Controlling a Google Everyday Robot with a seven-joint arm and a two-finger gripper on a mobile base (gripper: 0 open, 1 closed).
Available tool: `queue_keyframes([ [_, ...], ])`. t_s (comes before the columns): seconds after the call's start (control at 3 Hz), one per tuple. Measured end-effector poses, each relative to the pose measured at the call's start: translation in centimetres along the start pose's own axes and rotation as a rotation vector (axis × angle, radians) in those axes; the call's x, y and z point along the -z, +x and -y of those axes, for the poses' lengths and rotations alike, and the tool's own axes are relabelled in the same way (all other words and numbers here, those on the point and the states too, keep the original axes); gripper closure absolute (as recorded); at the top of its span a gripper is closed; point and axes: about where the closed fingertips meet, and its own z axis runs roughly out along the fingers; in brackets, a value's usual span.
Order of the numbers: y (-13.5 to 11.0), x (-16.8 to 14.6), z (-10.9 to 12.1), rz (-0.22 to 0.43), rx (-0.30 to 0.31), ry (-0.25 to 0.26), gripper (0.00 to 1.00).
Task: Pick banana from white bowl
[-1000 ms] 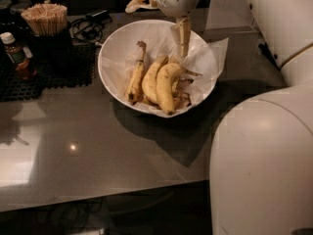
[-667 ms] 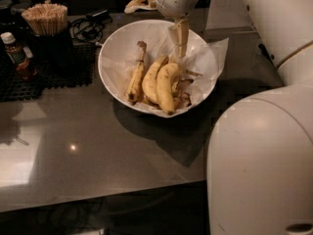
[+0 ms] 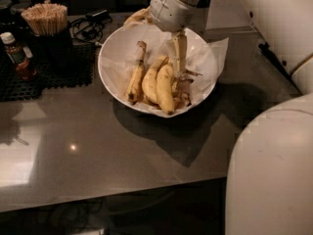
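Gripper (image 3: pixel 179 68), smooth matt plastic, hangs inside glossy white bowl (image 3: pixel 115 58); crinkled paper (image 3: pixel 215 53) under it; polished table (image 3: pixel 98 151) below.

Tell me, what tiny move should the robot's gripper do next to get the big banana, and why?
Probably dip down a little. The gripper hangs inside the white bowl, just at the top end of the banana, and the banana lies flat among the other bananas, so it seems not lifted yet.
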Motion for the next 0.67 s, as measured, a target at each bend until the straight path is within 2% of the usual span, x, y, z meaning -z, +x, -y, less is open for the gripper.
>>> queue_keyframes([
  [0.33, -1.6, -0.8, -0.9, -0.01, -0.048, -0.036, 0.0],
  [0.67, -1.5, -1.9, -1.2, 0.01, -0.063, -0.021, 0.0],
])
